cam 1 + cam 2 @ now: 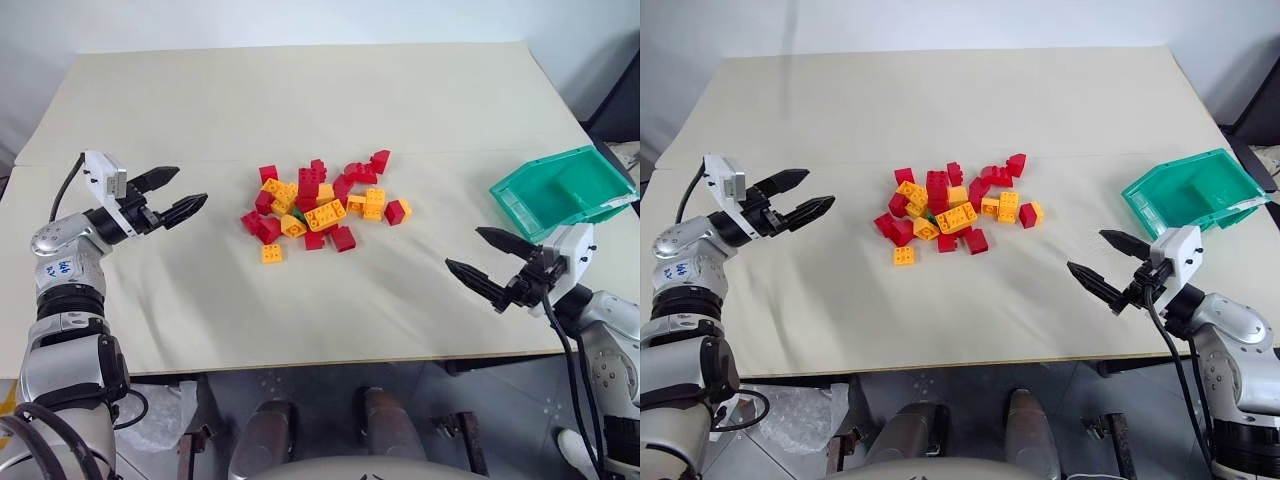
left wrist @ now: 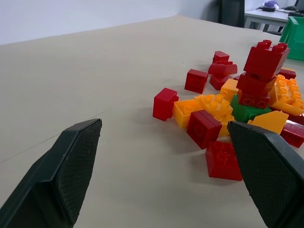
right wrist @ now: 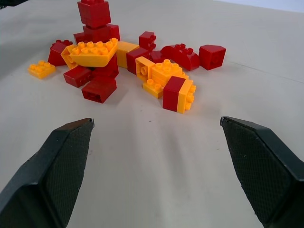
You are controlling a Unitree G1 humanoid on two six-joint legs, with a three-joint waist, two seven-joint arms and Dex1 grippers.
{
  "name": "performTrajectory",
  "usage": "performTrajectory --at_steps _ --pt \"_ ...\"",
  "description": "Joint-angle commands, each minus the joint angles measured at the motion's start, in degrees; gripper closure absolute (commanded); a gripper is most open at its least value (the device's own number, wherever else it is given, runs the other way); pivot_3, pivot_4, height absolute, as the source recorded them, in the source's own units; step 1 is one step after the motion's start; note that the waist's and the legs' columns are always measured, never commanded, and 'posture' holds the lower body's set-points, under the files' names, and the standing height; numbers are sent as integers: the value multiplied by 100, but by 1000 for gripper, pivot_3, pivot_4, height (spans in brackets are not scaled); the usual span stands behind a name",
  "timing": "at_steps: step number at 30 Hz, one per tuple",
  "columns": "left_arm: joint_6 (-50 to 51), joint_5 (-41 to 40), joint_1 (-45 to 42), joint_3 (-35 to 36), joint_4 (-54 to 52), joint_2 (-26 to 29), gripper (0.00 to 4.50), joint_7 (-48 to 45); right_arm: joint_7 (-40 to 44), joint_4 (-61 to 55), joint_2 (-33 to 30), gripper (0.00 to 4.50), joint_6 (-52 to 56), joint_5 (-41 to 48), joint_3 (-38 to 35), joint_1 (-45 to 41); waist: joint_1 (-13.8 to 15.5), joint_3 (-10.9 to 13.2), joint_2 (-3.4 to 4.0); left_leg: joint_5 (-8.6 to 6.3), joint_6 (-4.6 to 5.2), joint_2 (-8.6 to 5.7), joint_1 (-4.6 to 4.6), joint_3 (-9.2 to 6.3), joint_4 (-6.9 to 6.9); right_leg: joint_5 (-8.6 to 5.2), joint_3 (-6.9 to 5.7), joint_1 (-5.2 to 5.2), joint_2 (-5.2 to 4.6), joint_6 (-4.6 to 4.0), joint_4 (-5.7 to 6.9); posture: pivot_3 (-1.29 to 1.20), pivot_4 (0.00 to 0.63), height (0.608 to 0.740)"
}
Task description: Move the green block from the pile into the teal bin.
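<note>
Green block [image 2: 243,112]: tucked low in the pile [image 1: 320,205], under red and yellow bricks.
Left gripper [image 1: 168,196]: open, empty.
Right gripper [image 1: 492,262]: open, empty.
Danger: grabbing could knock bricks over or pinch a red one.

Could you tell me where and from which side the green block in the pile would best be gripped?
The green block is mostly buried: red and yellow-orange bricks of the pile lie on and around it. Its bare face shows toward the left gripper, so that side probably suits. Pinch the exposed edge, likely after nudging neighbours aside.
</note>
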Motion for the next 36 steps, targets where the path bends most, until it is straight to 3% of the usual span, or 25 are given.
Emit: performTrajectory --at_steps 1,10,16,20,25,32,36 --pt "45 -86 -4 77 -209 77 0 -16 28 17 -20 23 -83 14 -32 -104 -1 0 0 0 0 0 0 0 0 0 0 0 0 0 0 0 150 740" --pt "469 -144 371 174 -949 145 0 362 144 283 -79 23 -48 12 74 -492 -8 0 0 0 0 11 1 0 0 0 2 -2 0 0 2 0 150 740" --pt "525 -323 1023 233 -2026 249 0 231 443 667 -187 23 -19 -87 369 -1048 -16 0 1 0 -1 25 1 4 0 0 6 -4 1 0 2 0 150 740" --pt "751 -698 2542 708 -3702 510 0 72 1151 1564 -398 23 -145 -418 932 -2052 -114 2 6 0 -2 27 -1 1 0 0 4 -4 0 0 -2 0 150 740" --pt "1096 -1391 3631 1158 -4802 663 0 -318 1974 2509 -609 23 -354 -753 1377 -2971 -156 4 9 -14 1 43 3 17 -3 0 7 -11 -6 -5 -8 0 150 740" --pt "1227 -1820 4479 1634 -5492 589 0 -363 2544 3711 -654 23 -844 -1429 1864 -3980 -143 6 12 -18 3 41 1 15 -4 -1 3 -7 -13 -7 -20 0 150 740" --pt "1192 -1881 4717 1719 -5739 472 0 -256 2403 3571 -442 23 -796 -1419 1884 -4048 -157 7 13 -23 -3 45 1 17 -10 -1 4 -9 -9 -7 -28 0 150 740"
